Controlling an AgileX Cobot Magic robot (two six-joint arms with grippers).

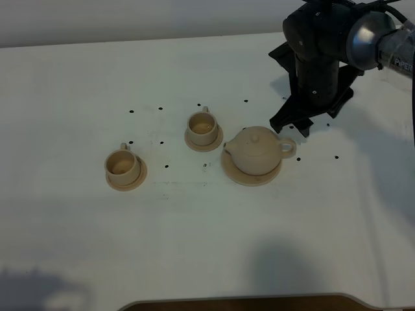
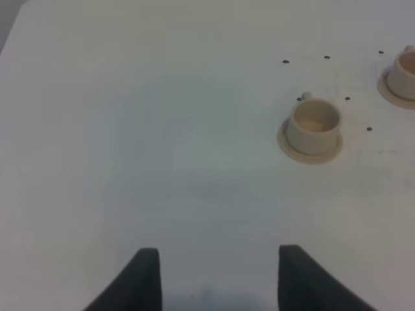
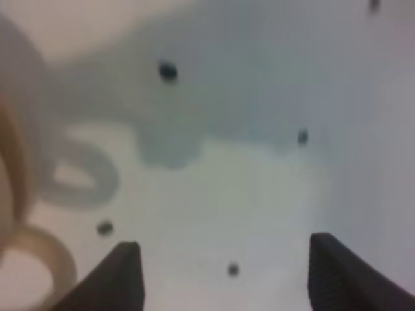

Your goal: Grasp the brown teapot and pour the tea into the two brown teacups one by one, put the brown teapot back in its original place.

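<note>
Right jaws, wide and empty, hang just beside the brown teapot (image 1: 257,150), which sits on its wide saucer (image 1: 249,180), handle (image 1: 288,148) toward them. Past it wait the near teacup (image 1: 201,128) and far teacup (image 1: 122,164). Grasping seems the step in hand: next, lower and close around that handle. Left jaws wide, idle.

The right arm (image 1: 324,58) enters from the upper right of the overhead frame, wrist angled steeply downward, placing the right gripper (image 1: 295,126) just right of centre. Its jaws stand wide apart and empty. The left gripper (image 2: 220,282) appears only in its own wrist camera, jaws likewise spread and empty.
</note>
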